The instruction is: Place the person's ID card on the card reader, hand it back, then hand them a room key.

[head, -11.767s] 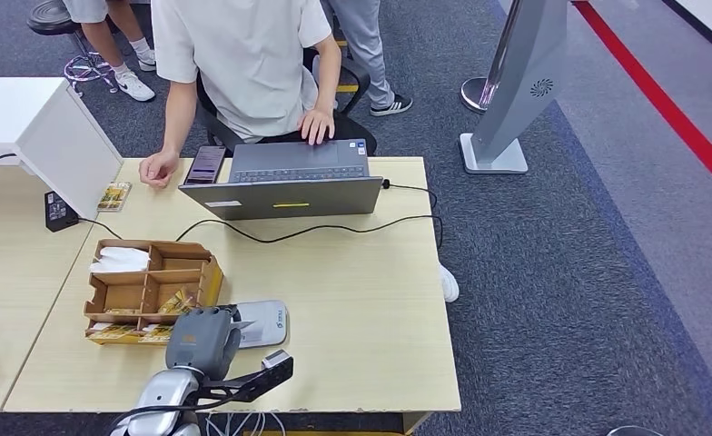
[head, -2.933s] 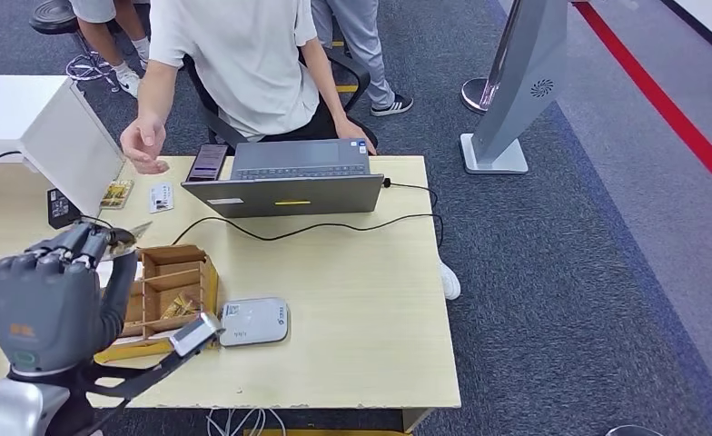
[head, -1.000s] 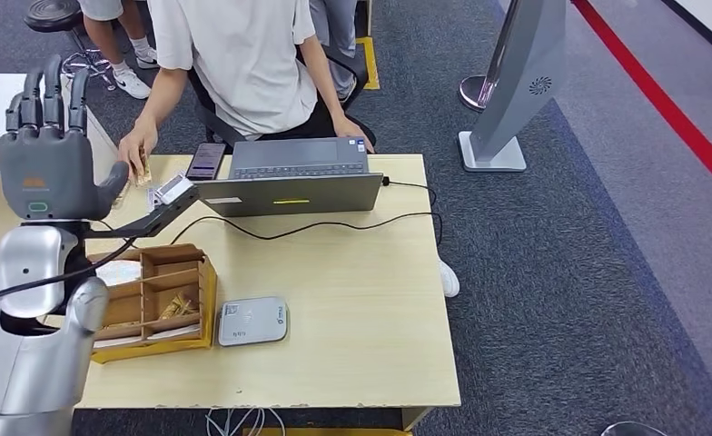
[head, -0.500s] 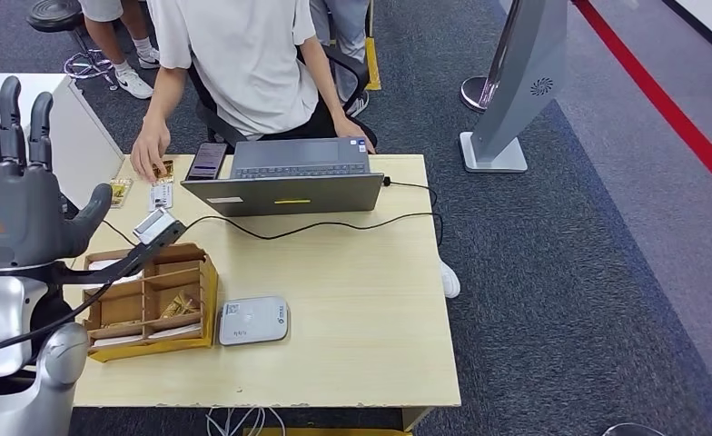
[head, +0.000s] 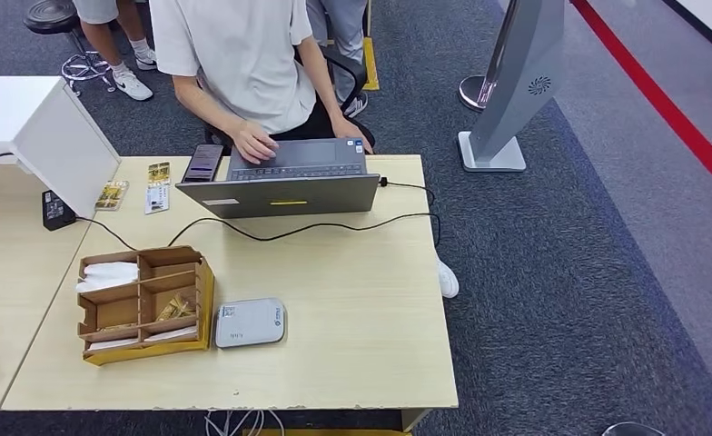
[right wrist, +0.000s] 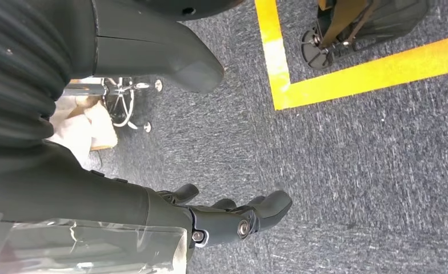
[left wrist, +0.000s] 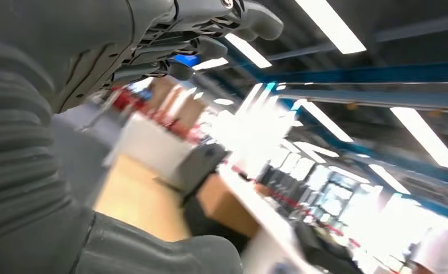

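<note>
The grey card reader point(head: 249, 322) lies near the table's front edge, with nothing on it. Beside it stands a cardboard organiser point(head: 143, 291) holding gold room key cards point(head: 178, 307). A white ID card point(head: 156, 197) lies flat at the far left of the table, with one gold card point(head: 159, 170) just beyond it and another point(head: 112, 194) to its left. My left hand point(left wrist: 96, 68) is raised towards the ceiling, fingers point(left wrist: 210, 34) apart and empty, in a blurred picture. My right hand point(right wrist: 96, 194) hangs over the carpet, holding nothing.
A person in a white shirt point(head: 243, 54) sits across the table with one hand on an open laptop point(head: 284, 186). A phone point(head: 203, 162) lies beside it. A black cable point(head: 334, 227) crosses the tabletop. A white box point(head: 34, 127) stands at the far left.
My raised left hand and arm have left the head view. The person has set a gold card down by the ID card and moved that hand to the laptop.
</note>
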Controlling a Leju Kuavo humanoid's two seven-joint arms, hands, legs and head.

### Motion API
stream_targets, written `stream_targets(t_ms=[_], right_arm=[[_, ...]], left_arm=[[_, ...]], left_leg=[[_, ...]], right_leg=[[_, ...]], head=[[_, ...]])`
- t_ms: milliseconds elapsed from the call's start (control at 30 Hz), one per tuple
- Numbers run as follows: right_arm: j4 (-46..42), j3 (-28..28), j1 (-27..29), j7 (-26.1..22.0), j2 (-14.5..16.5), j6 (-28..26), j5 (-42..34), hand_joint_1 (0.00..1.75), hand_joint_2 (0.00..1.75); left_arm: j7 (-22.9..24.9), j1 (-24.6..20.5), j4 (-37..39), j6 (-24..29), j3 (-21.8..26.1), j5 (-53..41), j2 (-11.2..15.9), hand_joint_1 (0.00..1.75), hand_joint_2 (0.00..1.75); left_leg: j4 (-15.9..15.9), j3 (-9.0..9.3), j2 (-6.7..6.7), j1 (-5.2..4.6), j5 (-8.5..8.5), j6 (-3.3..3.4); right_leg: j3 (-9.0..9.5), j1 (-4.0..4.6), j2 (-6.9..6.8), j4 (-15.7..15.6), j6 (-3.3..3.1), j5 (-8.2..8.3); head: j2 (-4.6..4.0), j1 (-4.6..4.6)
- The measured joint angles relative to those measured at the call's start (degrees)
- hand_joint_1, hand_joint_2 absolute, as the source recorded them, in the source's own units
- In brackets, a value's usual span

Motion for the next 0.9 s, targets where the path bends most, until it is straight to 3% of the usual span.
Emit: stream_targets(t_ms=[100, 200, 500, 633, 733, 900], right_arm=[[0.0, 0.0, 0.0, 0.1, 0.0, 0.1, 0.1, 0.0, 1.75], [0.0, 0.0, -0.1, 0.1, 0.0, 0.1, 0.1, 0.0, 1.75], [0.0, 0.0, -0.2, 0.1, 0.0, 0.1, 0.1, 0.0, 1.75], [0.0, 0.0, -0.2, 0.2, 0.0, 0.0, 0.6, 0.0, 1.75], [0.0, 0.0, -0.2, 0.2, 0.0, -0.1, 1.1, 0.0, 1.75], [0.0, 0.0, -0.1, -0.1, 0.0, -1.0, 1.1, 0.0, 1.75]], left_arm=[[-2.8, -1.0, 4.7, -2.0, 10.1, 1.3, -1.5, 0.0, 1.75], [-2.6, -1.5, 6.7, -2.4, 15.4, 0.8, -2.9, 0.0, 1.75], [-2.3, -2.4, 8.8, -2.5, 20.2, 0.5, -4.7, 0.0, 1.75], [1.4, -3.4, 10.8, -4.0, 22.0, 6.7, -4.8, 0.0, 1.75], [2.2, -5.5, 20.3, -7.3, 27.5, 19.7, -3.6, 0.0, 1.75], [-3.3, -8.0, 42.4, -10.3, 36.8, 33.6, -1.9, 0.0, 1.75]], left_leg=[[0.0, 0.01, -0.05, 0.03, 0.0, -0.01], [0.0, 0.01, -0.16, 0.02, 0.01, 0.0], [0.0, 0.03, -0.22, 0.0, 0.01, 0.01], [0.0, 0.06, -0.24, -0.01, 0.0, 0.0], [0.0, 0.16, -0.21, -0.03, -0.01, -0.02], [0.0, 0.19, -0.36, -0.01, -0.06, -0.08]], right_leg=[[0.04, 0.02, -0.08, 0.0, 0.0, 0.0], [0.11, 0.02, -0.2, 0.0, 0.0, 0.0], [0.17, 0.02, -0.27, 0.0, 0.02, 0.02], [0.33, 0.02, -0.29, 0.0, 0.01, 0.02], [0.37, 0.02, -0.26, 0.0, -0.03, 0.0], [0.33, 0.02, -0.41, 0.0, -0.11, -0.2]], head=[[0.0, -0.04], [0.0, -0.03], [0.0, -0.04], [0.0, -0.01], [0.0, -0.04], [0.0, -0.11]])
